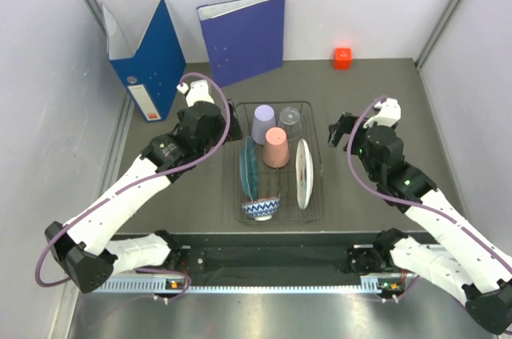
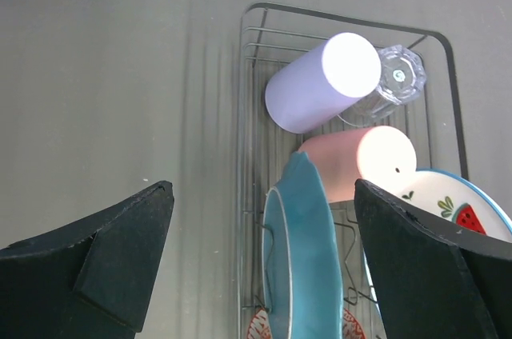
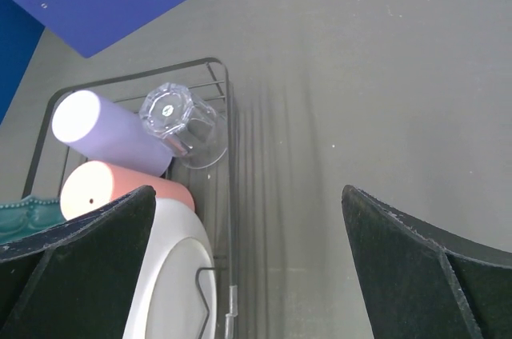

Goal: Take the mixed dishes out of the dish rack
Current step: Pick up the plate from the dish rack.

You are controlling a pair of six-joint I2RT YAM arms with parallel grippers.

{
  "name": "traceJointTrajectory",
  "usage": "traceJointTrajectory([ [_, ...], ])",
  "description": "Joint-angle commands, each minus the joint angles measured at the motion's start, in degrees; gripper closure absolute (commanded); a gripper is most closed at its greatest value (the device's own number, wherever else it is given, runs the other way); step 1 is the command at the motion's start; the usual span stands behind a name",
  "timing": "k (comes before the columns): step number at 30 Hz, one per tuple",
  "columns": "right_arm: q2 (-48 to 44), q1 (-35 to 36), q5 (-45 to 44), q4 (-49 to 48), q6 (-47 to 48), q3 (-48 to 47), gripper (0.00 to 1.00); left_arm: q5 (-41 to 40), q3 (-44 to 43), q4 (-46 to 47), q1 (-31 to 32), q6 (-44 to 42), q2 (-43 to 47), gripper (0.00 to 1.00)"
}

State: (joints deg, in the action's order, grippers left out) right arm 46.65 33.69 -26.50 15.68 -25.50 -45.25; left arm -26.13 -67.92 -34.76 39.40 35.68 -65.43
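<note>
The black wire dish rack (image 1: 318, 147) stands mid-table. In it, the teal scalloped plate (image 1: 250, 167) and the white plate (image 1: 303, 173) stand on edge. The pink cup (image 1: 276, 147), lavender cup (image 1: 263, 123) and clear glass tumbler (image 1: 290, 121) lie at the far end. The patterned bowl (image 1: 262, 208) sits at the near end. My left gripper (image 1: 232, 127) is open and empty at the rack's far left corner; in the left wrist view (image 2: 262, 187) it hovers above the teal plate (image 2: 308, 259). My right gripper (image 1: 336, 133) is open and empty, just right of the rack (image 3: 136, 79).
A blue binder (image 1: 148, 63) and a purple binder (image 1: 244, 35) stand against the back wall. A small red cube (image 1: 342, 57) sits at the back right. Bare grey table (image 1: 376, 91) lies on both sides of the rack. Side walls close in the table.
</note>
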Motion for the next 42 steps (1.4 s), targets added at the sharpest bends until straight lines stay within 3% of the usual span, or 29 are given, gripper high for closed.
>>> traceJointTrajectory([
  [1, -2.3, 0.1, -2.5, -2.1, 1.9, -0.1, 0.00, -3.7, -0.5, -1.0, -0.2, -0.9, -0.3, 0.01],
  [5, -5.3, 0.1, -2.9, -3.8, 3.4, 1.3, 0.00, -9.2, -5.8, -4.9, -0.1, -6.4, -2.1, 0.02],
  [6, -5.2, 0.2, -3.1, -3.0, 3.7, 1.1, 0.00, -8.6, -6.5, -4.4, -0.2, -8.7, -2.4, 0.16],
  [7, -4.7, 0.1, -3.5, -2.5, 3.7, 0.3, 0.00, -6.3, -7.0, -3.9, -0.1, -11.1, -2.5, 0.22],
  [12, -4.5, 0.1, -4.4, -0.2, 3.3, -0.5, 0.00, -3.9, -12.4, -8.8, -0.1, -10.6, -4.0, 0.20],
  [15, -5.9, 0.1, -4.2, -0.9, 2.7, 1.5, 0.00, -7.3, -16.4, -14.6, 1.5, -8.1, -6.8, 0.21],
  [19, -5.6, 0.1, -4.2, -0.7, 2.6, 1.9, 0.00, -12.9, -19.6, -17.9, 9.1, -6.5, -8.9, 0.29],
  [25, -3.8, 0.1, -3.6, 0.4, 2.5, 0.9, 0.00, -23.3, -26.7, -26.9, 19.6, -1.1, -16.1, 0.33],
  [42, -5.6, 0.1, -2.4, 1.0, 1.7, 2.9, 0.00, -21.3, -11.5, -25.5, 21.9, 10.7, -16.2, 0.43],
])
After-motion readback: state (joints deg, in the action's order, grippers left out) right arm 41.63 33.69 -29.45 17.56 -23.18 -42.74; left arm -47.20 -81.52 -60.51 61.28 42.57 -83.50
